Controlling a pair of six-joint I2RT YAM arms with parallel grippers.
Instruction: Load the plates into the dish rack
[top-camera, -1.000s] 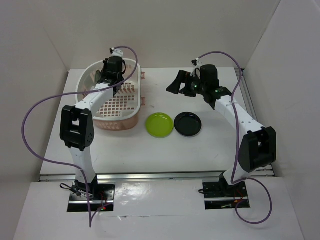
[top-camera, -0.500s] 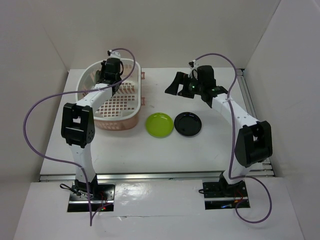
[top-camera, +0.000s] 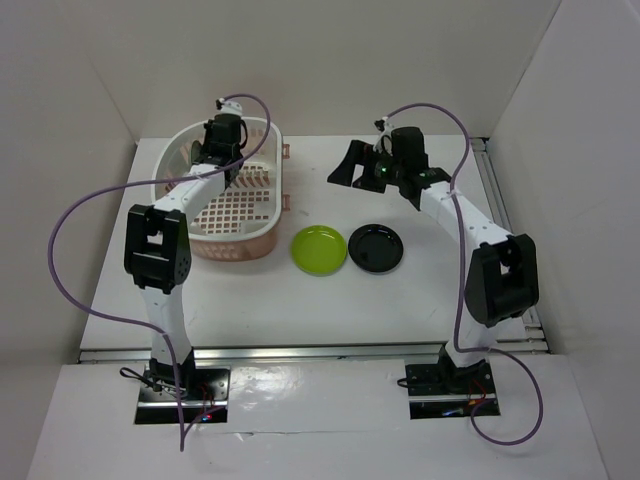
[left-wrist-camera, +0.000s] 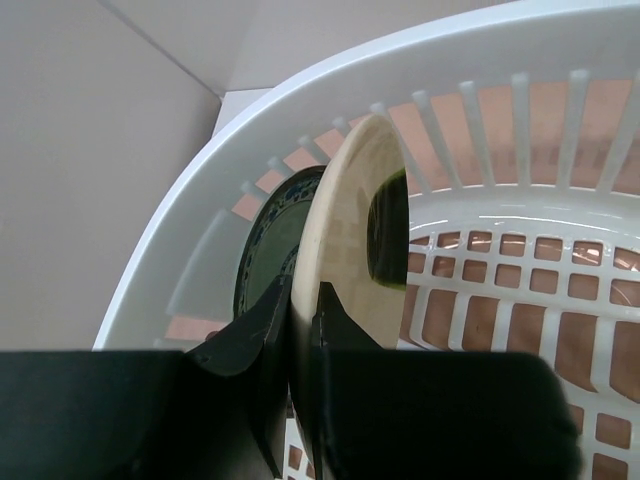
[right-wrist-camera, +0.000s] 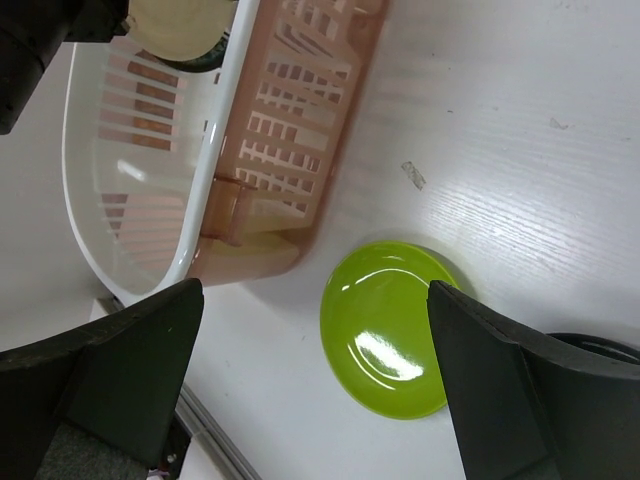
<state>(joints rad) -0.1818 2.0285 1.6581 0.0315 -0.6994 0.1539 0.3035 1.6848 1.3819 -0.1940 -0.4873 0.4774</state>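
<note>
1. Plates, four counted: two in the dish rack (top-camera: 232, 246), two lying flat on the white table (top-camera: 300, 300).
2. Grippers, two; dish rack, one.
3. Dish rack: oval plastic basket, white rim, pale pink slatted sides, grid floor; sits at 10 o'clock on the table.
4. Cream plate (left-wrist-camera: 350, 230): stands on edge at the rack's far end; pale matt face with a dark green patch near its 3 o'clock rim.
5. Dark teal plate (left-wrist-camera: 265, 245): upright just beside the cream plate, at its 9 o'clock in the left wrist view; patterned border visible; close to the curved end wall.
6. Lime green plate (top-camera: 319, 248): glossy, near table centre, at 3 o'clock of the rack.
7. Black plate (top-camera: 376, 248): glossy, just beside the lime one at its 3 o'clock.
8. Left gripper (left-wrist-camera: 300, 305): fingers clamped on either face of the cream plate's upper edge.
9. Right gripper (top-camera: 358, 172): jaws spread wide, holding nothing; hangs above the table at 12 o'clock of the two flat plates.
10. Change since a second ago: right wrist shifted slightly toward 9 o'clock; left gripper remains at the rack's far end; both flat plates unmoved.
</note>
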